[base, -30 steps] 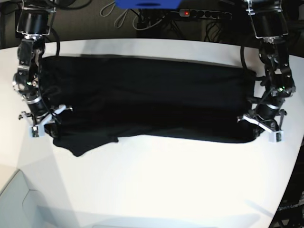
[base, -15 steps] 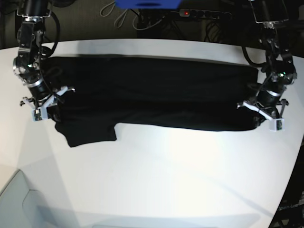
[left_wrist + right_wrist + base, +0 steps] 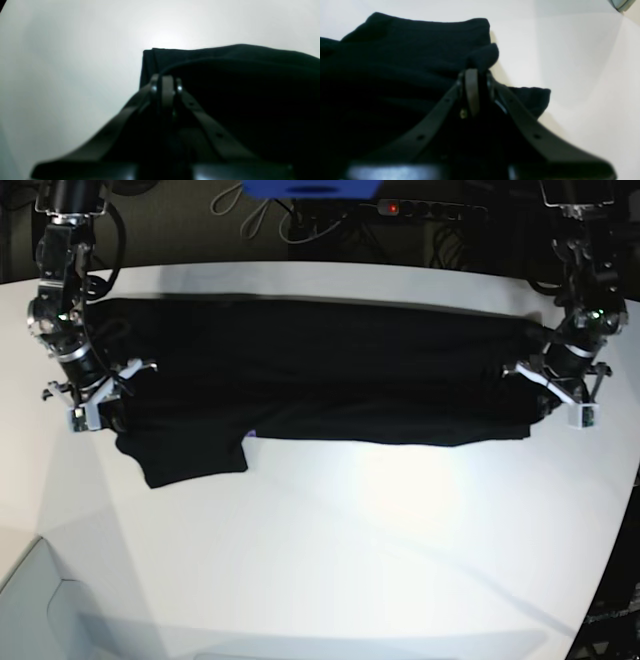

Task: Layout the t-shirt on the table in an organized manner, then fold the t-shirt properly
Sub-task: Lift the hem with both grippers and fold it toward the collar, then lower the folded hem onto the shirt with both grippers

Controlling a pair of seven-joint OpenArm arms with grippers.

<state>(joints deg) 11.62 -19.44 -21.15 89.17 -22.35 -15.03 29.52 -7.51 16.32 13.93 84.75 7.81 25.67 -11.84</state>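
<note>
Black t-shirt (image 3: 320, 370) is sliding back on the tabletop (image 3: 330, 560) | your left pincer (image 3: 560, 395) and right pincer (image 3: 100, 395) are pinching it tight | fold is forming.

Base view: high, looking down over the whole table (image 3: 330, 540). Wrist views: close behind each pincer, facing outward; all share the t-shirt (image 3: 320, 370).

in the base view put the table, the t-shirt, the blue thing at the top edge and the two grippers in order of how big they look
1. table
2. t-shirt
3. left gripper and right gripper, which look alike
4. blue thing, cut off by the frame
</note>
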